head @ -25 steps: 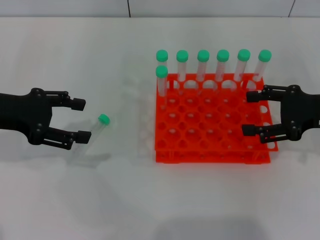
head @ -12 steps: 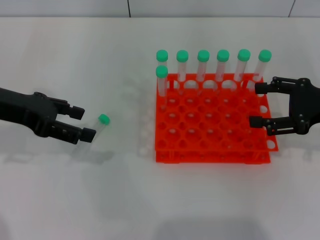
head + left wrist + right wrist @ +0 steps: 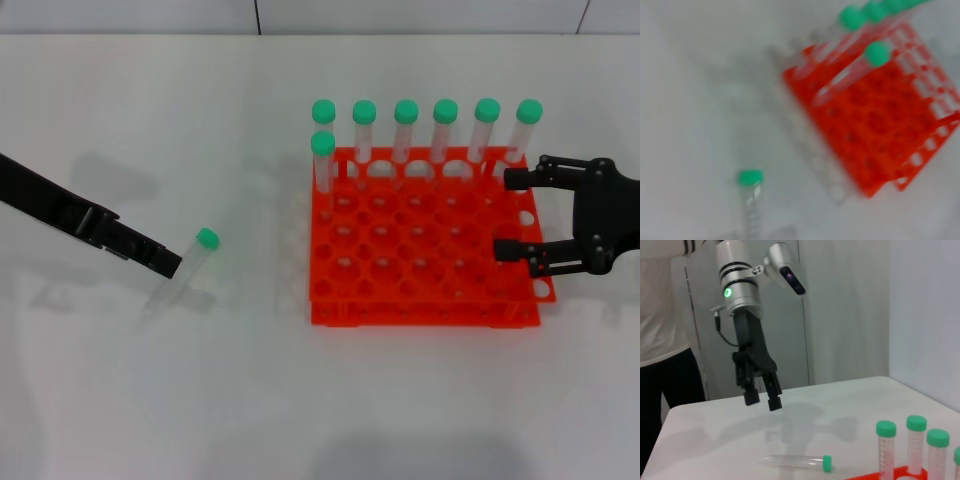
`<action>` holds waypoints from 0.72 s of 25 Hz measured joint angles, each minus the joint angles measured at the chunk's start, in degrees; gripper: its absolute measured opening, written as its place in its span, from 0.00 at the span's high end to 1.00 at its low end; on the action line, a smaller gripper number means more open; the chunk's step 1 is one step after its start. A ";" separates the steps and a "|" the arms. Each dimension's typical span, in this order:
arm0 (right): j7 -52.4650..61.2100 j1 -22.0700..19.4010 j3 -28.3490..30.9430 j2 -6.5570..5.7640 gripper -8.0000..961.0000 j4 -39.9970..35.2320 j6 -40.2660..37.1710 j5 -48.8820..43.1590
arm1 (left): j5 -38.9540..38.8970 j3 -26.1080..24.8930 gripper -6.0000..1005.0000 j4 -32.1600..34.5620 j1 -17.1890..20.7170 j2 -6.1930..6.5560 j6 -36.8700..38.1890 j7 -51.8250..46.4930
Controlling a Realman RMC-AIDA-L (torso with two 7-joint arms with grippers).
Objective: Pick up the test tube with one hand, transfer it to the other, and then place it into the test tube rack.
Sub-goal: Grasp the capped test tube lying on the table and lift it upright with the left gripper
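Note:
The test tube (image 3: 180,272) lies on the white table left of the rack, its green cap (image 3: 207,238) pointing toward the rack. It also shows in the left wrist view (image 3: 751,202) and the right wrist view (image 3: 795,459). My left gripper (image 3: 170,265), on the green-ringed arm, shows edge-on in the head view; in the right wrist view (image 3: 761,401) it hovers open above the tube, not touching it. My right gripper (image 3: 502,215) is open and empty over the right edge of the orange-red test tube rack (image 3: 420,312).
Several green-capped tubes (image 3: 405,130) stand upright along the rack's back row, one more (image 3: 323,165) in the second row at the left. The rack also shows in the left wrist view (image 3: 875,120). A person in a white top (image 3: 662,315) stands behind the table.
My left gripper has rolled on edge and moved over the lying tube. My right gripper has drawn back a little to the right, staying open. The tube has not moved.

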 joint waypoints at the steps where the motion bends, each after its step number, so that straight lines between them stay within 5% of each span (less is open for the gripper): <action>1: -0.50 0.00 -0.03 0.22 0.09 0.00 -0.01 0.00 | 1.56 0.47 0.13 0.12 -0.81 -0.19 -0.06 -1.28; 10: -2.18 0.02 -0.10 1.33 0.10 0.00 -0.07 -0.17 | 19.15 3.71 0.13 -0.40 -5.71 -4.27 -4.01 -7.79; 18: -2.33 0.00 0.00 1.61 0.10 0.01 -0.09 -0.27 | 21.14 9.90 0.20 -2.95 -6.53 -6.06 -7.67 -11.35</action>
